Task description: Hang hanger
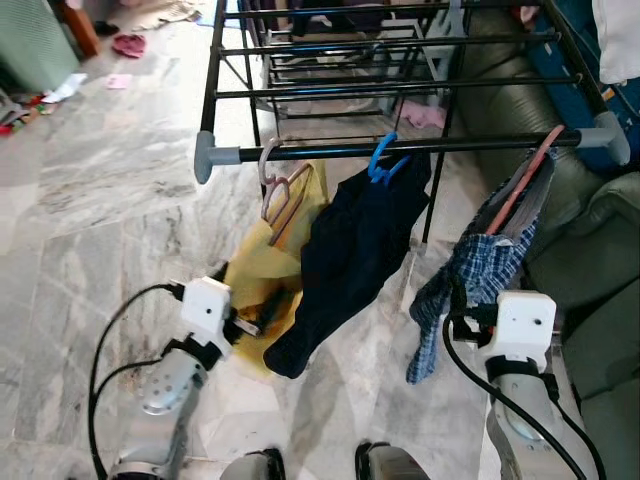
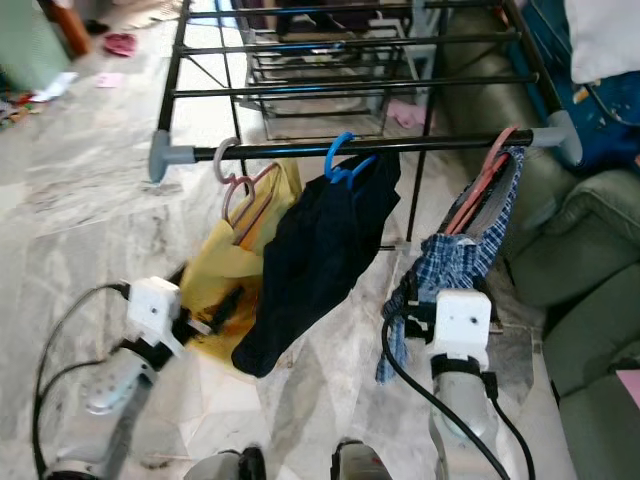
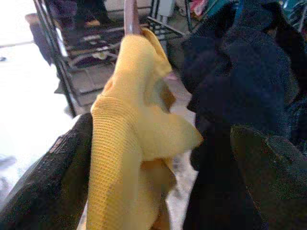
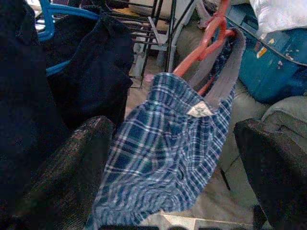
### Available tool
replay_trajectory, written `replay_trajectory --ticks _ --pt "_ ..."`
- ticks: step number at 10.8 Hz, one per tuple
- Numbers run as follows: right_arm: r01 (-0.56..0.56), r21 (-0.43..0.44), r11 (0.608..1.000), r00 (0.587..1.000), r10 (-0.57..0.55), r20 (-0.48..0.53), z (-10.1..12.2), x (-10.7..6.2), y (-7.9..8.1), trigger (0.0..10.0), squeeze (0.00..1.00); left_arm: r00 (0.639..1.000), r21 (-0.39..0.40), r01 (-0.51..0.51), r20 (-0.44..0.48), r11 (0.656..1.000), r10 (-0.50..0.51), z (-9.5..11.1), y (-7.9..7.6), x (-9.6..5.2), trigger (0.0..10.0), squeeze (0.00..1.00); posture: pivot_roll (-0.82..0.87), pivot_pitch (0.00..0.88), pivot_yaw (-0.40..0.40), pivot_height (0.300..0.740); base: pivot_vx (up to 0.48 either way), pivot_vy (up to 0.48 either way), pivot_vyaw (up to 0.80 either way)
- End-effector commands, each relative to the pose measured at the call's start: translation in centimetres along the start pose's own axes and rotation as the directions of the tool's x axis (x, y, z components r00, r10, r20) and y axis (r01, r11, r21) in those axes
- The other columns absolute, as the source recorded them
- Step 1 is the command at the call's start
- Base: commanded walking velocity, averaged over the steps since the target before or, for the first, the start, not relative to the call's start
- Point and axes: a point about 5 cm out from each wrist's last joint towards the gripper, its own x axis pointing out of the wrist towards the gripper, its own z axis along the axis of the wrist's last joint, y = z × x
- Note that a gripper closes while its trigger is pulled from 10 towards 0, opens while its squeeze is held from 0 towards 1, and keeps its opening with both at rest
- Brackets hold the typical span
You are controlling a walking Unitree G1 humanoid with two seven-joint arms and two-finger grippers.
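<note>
A black drying rack (image 1: 330, 151) stands before me, with three hangers on its front rail. A pink hanger (image 1: 272, 180) carries a yellow garment (image 1: 255, 270). A blue hanger (image 1: 384, 158) carries a dark navy garment (image 1: 350, 260). A red hanger (image 1: 525, 175) holds a blue plaid shirt (image 1: 480, 270) at the rail's right end. My left gripper (image 1: 255, 322) is open at the lower part of the yellow garment (image 3: 129, 134), which lies between its fingers (image 3: 53, 182). My right gripper (image 1: 460, 325) is open around the lower part of the plaid shirt (image 4: 168, 153), fingers (image 4: 72, 177) wide apart.
A green sofa (image 1: 590, 250) sits close on the right, with a blue case (image 1: 580, 90) and white cloth (image 1: 620, 35) above it. More rack rails run behind the front one. Marble floor (image 1: 110, 200) extends to the left, with small items (image 1: 128, 44) scattered far back.
</note>
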Motion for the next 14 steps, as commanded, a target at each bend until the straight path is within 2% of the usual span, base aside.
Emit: replay_trajectory --ticks 1,2,3,6,9,11,12,13,14 --pt "0.022 -0.01 1.0 0.999 -0.023 -0.029 -0.5 -0.1 -0.3 10.0 0.0 1.0 0.017 -0.021 -0.009 1.0 0.021 -0.2 0.4 -0.5 10.0 0.0 -0.16 0.236 0.034 0.74 0.0 0.0 0.0" --pt "0.038 -0.015 0.999 0.999 -0.039 -0.034 -0.5 0.1 -0.3 10.0 0.0 1.0 -0.002 -0.015 -0.016 1.0 0.015 -0.4 0.3 -0.7 10.0 0.0 -0.16 0.239 0.036 0.74 0.0 0.0 0.0" --pt "0.047 0.001 0.999 0.998 -0.047 -0.041 -0.3 1.2 -0.4 10.0 0.0 1.0 -0.016 0.008 -0.017 1.0 -0.008 -0.5 -0.2 -0.8 10.0 0.0 -0.16 0.242 0.039 0.74 0.0 0.0 0.0" --pt "0.051 0.028 0.998 0.997 -0.049 -0.055 1.8 6.7 0.0 10.0 0.0 0.995 -0.042 0.097 -0.016 0.994 -0.098 -0.4 -1.2 -0.4 10.0 0.0 -0.14 0.264 0.041 0.74 0.0 0.0 0.0" --pt "0.074 -0.01 0.997 0.992 -0.074 -0.103 2.7 10.5 -0.1 10.0 0.0 0.994 -0.049 0.102 -0.024 0.994 -0.104 -0.4 -1.2 -0.7 10.0 0.0 -0.12 0.27 0.039 0.74 0.0 0.0 0.0" --pt "0.159 0.019 0.987 0.974 -0.153 -0.166 2.9 12.3 -1.3 10.0 0.0 0.993 -0.059 0.115 -0.033 0.992 -0.117 -0.5 -1.4 -0.9 10.0 0.0 -0.11 0.27 0.038 0.74 0.0 0.0 0.0" --pt "0.168 0.001 0.986 0.971 -0.165 -0.174 3.1 12.7 -1.6 8.8 0.0 0.993 -0.06 0.115 -0.035 0.992 -0.117 -0.6 -1.4 -0.9 10.0 0.0 -0.11 0.271 0.035 0.74 0.0 0.0 0.0" --pt "0.186 -0.011 0.982 0.964 -0.185 -0.193 2.9 12.8 -1.9 10.0 0.0 0.992 -0.062 0.114 -0.037 0.992 -0.117 -0.6 -1.3 -0.9 10.0 0.0 -0.11 0.271 0.034 0.74 0.0 0.0 0.0" --pt "0.193 -0.02 0.981 0.959 -0.193 -0.206 2.6 12.7 -2.1 10.0 0.0 0.992 -0.064 0.114 -0.04 0.991 -0.117 -0.7 -1.4 -0.9 10.0 0.0 -0.11 0.27 0.034 0.74 0.0 0.0 0.0"
